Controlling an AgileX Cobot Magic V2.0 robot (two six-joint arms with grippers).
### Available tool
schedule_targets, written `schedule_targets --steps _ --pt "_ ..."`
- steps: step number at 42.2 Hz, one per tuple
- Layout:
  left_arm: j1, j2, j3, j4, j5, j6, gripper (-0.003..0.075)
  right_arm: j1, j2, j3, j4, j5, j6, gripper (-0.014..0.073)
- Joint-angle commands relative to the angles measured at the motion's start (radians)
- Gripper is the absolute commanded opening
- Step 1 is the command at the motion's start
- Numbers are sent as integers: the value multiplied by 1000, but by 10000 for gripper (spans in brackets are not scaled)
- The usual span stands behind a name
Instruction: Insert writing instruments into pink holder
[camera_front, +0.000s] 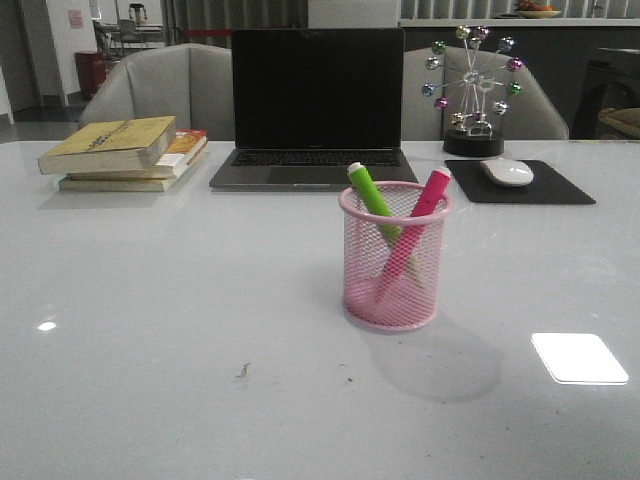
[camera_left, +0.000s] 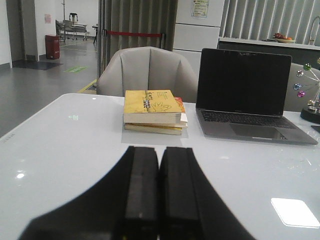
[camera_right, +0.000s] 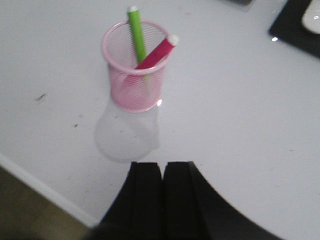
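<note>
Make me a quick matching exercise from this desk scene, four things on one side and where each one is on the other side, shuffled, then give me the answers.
Things:
1. green marker
2. computer mouse
3. yellow book
4. pink marker

Places:
A. on top of the book stack at the table's far left
B. in the pink cup, top leaning left
C. on the black pad to the right of the laptop
D. in the pink cup, top leaning right

Pairs: 1-B, 2-C, 3-A, 4-D
</note>
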Motion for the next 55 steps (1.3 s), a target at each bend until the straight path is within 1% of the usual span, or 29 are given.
schedule_targets --steps 1,11,15,18,19,21,27,32,55 --pt "-6 -17 -1 -8 -92 -5 92 -98 -126 70 -15 -196 -11 58" --pt "-6 -17 -1 -8 -92 -5 93 -307 -461 393 -13 -575 -11 58" --pt "-6 -17 -1 -8 -92 -5 92 -362 -574 517 -7 -670 -11 58" --pt "-6 -17 -1 -8 -92 -5 92 -391 -634 579 16 -708 -11 58" --pt "-6 -17 -1 -8 -92 -5 92 -401 -654 587 21 -702 -2 58" --pt "-6 -17 -1 -8 -92 -5 93 -412 -682 578 32 -640 1 58" --pt "-6 -17 -1 -8 -92 -5 92 -427 -685 583 37 -610 1 58" --pt "-6 -17 -1 -8 -92 -5 93 -426 -685 583 39 -551 1 58" --pt "-6 -17 -1 -8 -92 -5 92 -423 -685 583 44 -558 1 58"
